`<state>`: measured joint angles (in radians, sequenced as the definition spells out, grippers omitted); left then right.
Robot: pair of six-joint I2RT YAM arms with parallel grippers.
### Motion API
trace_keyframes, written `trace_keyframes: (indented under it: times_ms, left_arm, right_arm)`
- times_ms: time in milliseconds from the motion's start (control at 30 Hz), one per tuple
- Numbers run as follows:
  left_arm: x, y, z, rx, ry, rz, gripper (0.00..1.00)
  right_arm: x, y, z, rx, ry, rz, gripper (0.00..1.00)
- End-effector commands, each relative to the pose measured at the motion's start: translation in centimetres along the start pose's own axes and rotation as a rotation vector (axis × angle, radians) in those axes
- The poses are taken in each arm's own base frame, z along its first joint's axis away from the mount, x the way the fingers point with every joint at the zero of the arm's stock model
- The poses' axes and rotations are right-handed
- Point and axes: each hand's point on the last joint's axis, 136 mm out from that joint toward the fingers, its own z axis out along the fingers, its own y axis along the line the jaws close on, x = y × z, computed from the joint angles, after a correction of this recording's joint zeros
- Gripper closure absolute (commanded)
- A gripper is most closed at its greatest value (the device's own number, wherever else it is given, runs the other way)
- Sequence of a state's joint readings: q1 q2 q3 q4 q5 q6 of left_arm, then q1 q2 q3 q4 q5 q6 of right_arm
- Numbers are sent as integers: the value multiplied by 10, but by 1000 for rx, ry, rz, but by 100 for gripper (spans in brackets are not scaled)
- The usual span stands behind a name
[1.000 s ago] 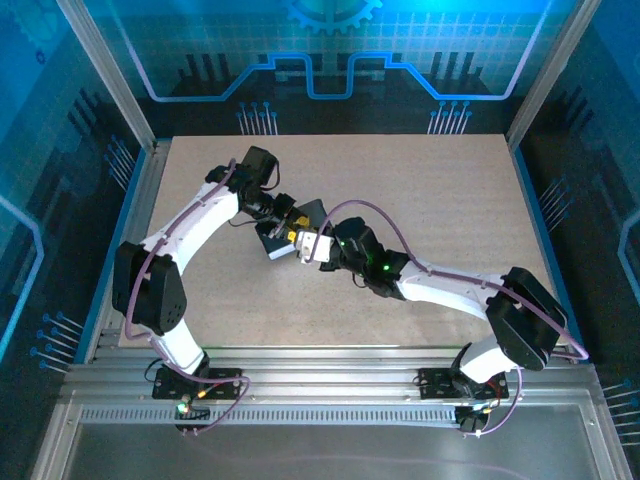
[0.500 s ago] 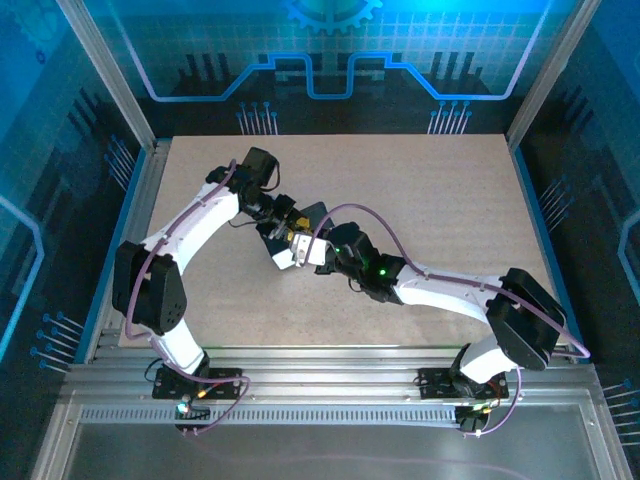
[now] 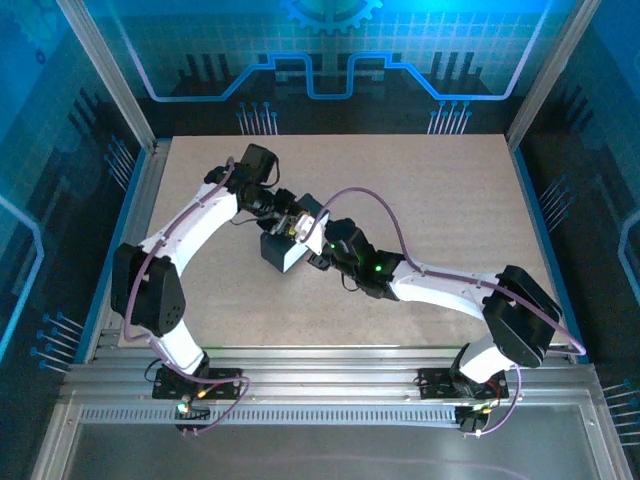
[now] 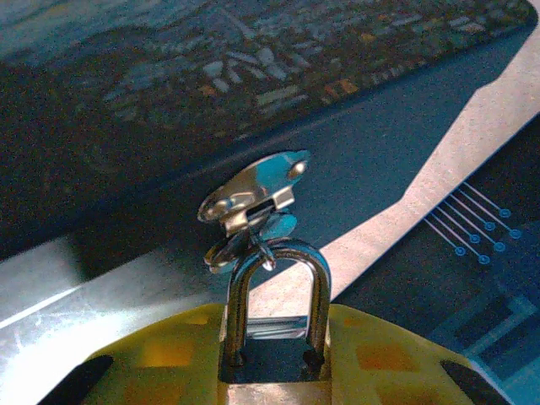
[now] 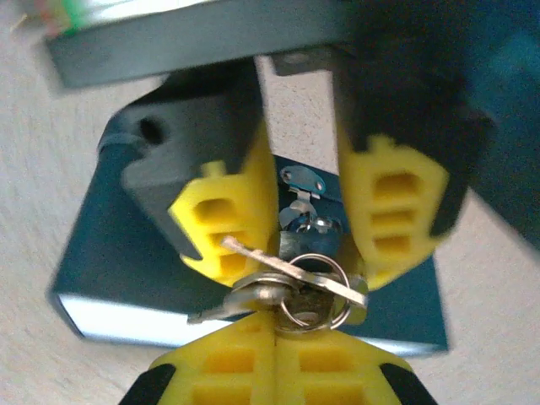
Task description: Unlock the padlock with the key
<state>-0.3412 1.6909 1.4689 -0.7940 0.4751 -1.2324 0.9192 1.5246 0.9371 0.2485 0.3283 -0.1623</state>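
Padlock [image 4: 318,295] is hanging through the hasp [image 4: 253,190] of the dark box [image 5: 126,253], and the left gripper [image 4: 274,363] is pinching its body between yellow fingers. The right gripper [image 5: 277,354], jaws pressed together, is gripping the key [image 5: 253,295] at 6 o'clock of the padlock.

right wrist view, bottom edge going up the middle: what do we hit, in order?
Right gripper's fingers → key on its ring → padlock → hasp on the box.
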Motion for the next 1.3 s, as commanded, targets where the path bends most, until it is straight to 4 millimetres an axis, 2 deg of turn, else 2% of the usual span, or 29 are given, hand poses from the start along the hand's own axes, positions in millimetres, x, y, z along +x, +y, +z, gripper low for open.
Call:
trace_keyframes:
  times_ms: [0,67,300,333,567,900,1033,1133,1267]
  left_arm:
    - [43,-19,-7,88,124,51,100]
    - [43,-17,-4,87,128,48,100]
    - [42,-8,1,71,131,53,100]
    - [41,-6,1,69,130,53,100]
    - [38,5,8,44,120,63,100]
    - [36,7,13,38,129,67,100]
    - [33,9,14,33,129,61,100]
    - [31,9,13,36,128,57,100]
    - [29,8,12,40,127,57,100]
  right_arm:
    - [-53,-20,-13,-30,-195,558,100]
    - [-45,-29,-14,-39,-189,761,100]
    - [-45,-46,-23,-112,-217,1140,100]
    - [-30,-46,-22,-110,-185,1199,100]
    - [18,-65,-19,-90,-112,1658,100]
    - [10,-62,-15,-183,-77,1836,100]
    - [23,-69,-22,-175,-35,1895,99]
    - [35,-80,-31,-142,-15,1902,93]
    - [43,-93,-44,-95,17,1807,79]
